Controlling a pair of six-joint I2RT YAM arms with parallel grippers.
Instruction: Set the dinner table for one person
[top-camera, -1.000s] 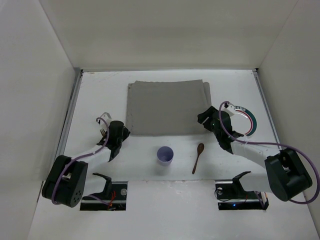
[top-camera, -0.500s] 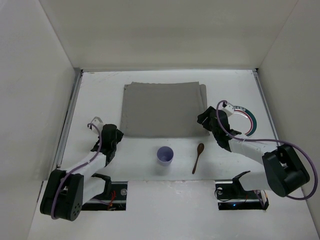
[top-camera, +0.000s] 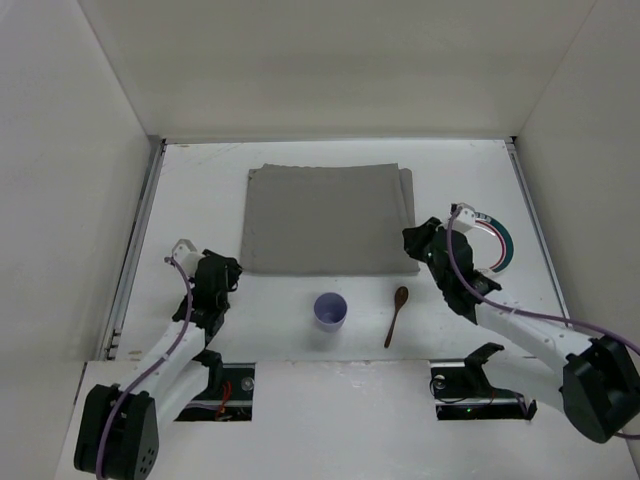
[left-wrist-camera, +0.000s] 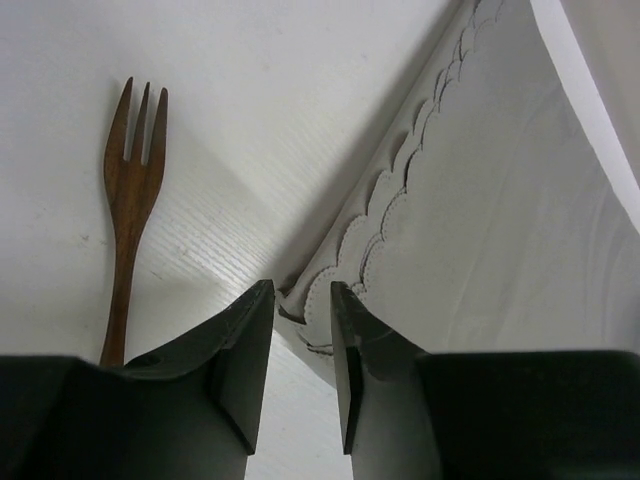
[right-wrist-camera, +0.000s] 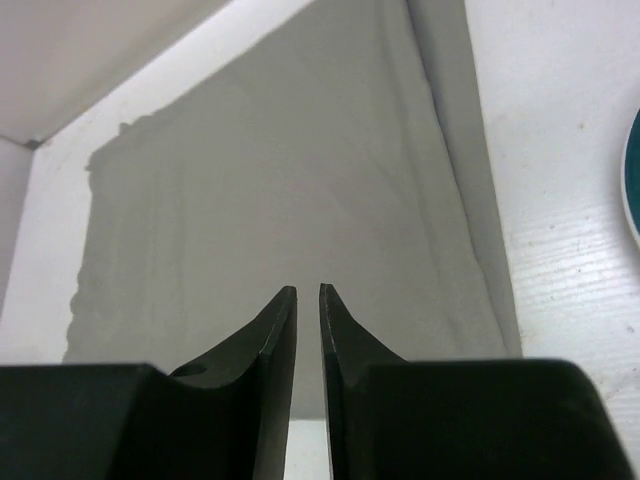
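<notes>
The left gripper (left-wrist-camera: 302, 292), jaws slightly parted and empty, faces a corner of the grey rectangular cloth placemat (left-wrist-camera: 470, 230) beside a brown wooden fork (left-wrist-camera: 128, 200), while the right gripper (right-wrist-camera: 308, 292), nearly clenched, holds nothing.

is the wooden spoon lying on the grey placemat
No, the wooden spoon lies on the bare white table just right of the purple cup, clear of the grey placemat's near edge.

The dinner table (top-camera: 290, 322) is plain matte white, the placemat (top-camera: 328, 220) flat grey with a scallop-stitched edge, the cup (top-camera: 330, 311) pale lavender, the spoon (top-camera: 396, 314) and fork (left-wrist-camera: 128, 200) reddish-brown wood, and the plate (top-camera: 508, 241) white with a teal rim.
</notes>
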